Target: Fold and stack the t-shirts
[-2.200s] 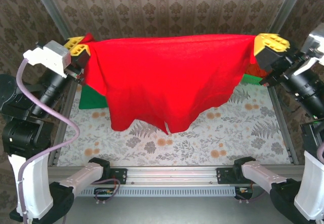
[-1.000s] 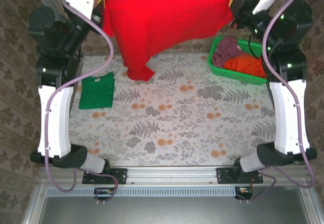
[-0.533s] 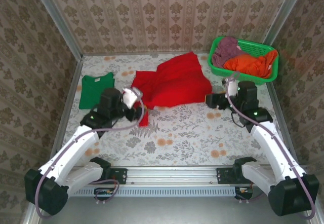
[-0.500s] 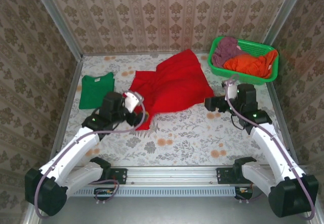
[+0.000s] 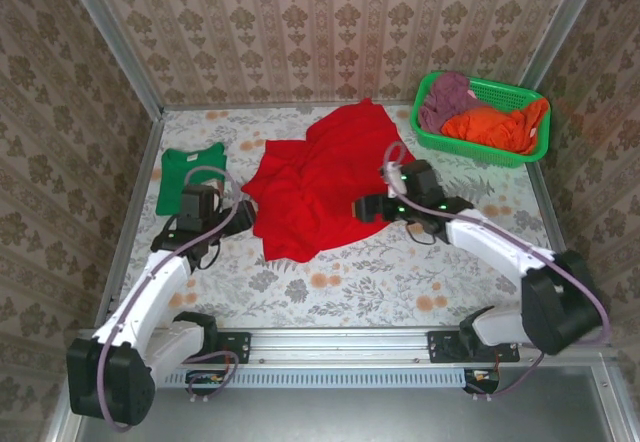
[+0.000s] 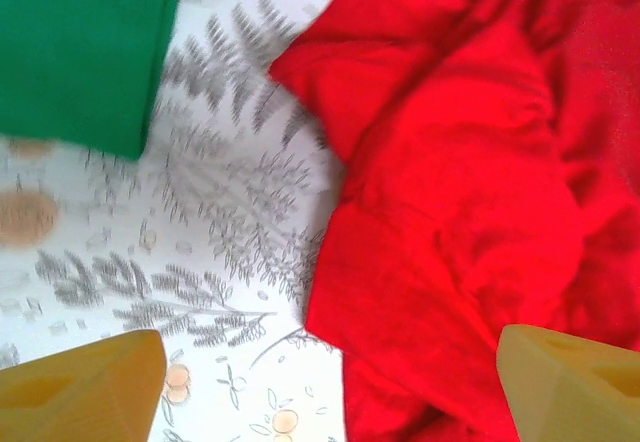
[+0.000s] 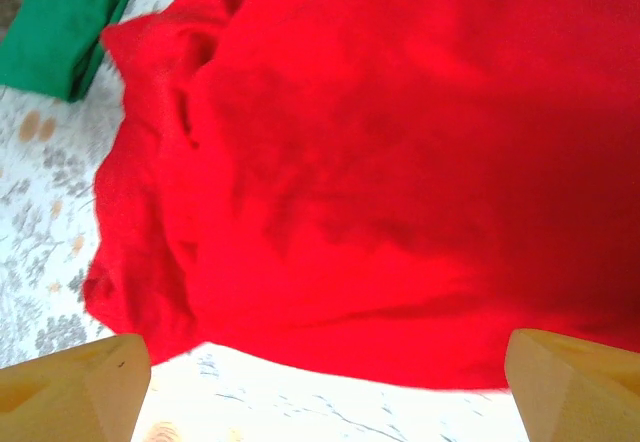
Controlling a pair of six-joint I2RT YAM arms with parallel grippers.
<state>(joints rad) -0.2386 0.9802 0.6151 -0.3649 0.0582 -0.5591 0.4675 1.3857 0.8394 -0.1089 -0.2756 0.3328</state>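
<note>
Overhead, a floral-patterned tabletop carries a bright red cloth t-shirt, lying crumpled and unfolded at its centre. An emerald green t-shirt, folded flat, sits near the left edge, apart from the red one. The left pincer and the right pincer hang spread wide and empty over the red shirt's edges. Risk: grasping bunched layers instead of a single hem would likely fold the wrinkles in.

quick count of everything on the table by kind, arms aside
t-shirts: 2 (red t-shirt, green t-shirt)
baskets: 1 (green mesh basket)
garments in the basket: 2 (mauve garment, orange garment)
total: 5
</note>
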